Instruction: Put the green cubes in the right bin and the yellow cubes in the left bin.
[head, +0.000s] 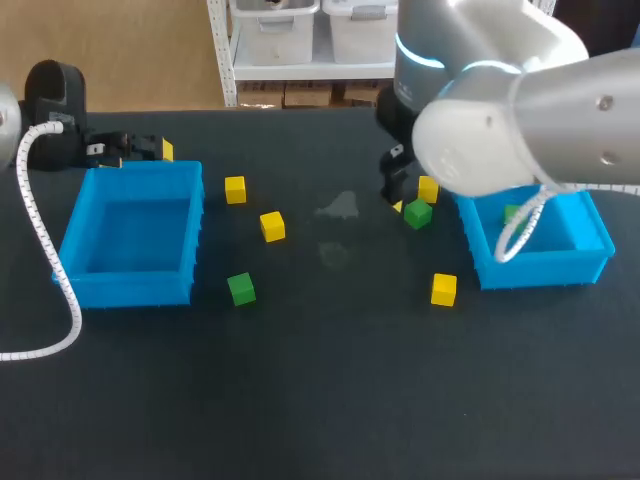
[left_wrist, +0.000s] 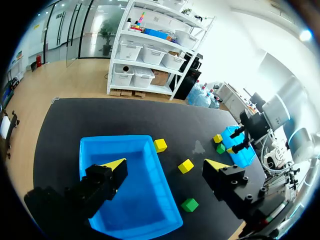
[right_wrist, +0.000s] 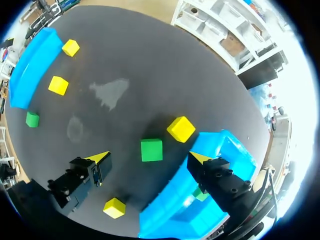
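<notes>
Right wrist view: my right gripper (right_wrist: 150, 157) is released, its fingers spread wide, with a green cube (right_wrist: 151, 150) between them just beside the right bin (right_wrist: 226, 146), toward the table's right edge. My left gripper (left_wrist: 166, 164) is released too, with the left bin (left_wrist: 137, 192) ahead of it.

A lab: storage-bin shelving (left_wrist: 150, 50) behind a black robot worktable (head: 330, 380).

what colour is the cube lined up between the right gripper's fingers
Green. The cube shows best in the right wrist view, ahead of the right gripper.
</notes>
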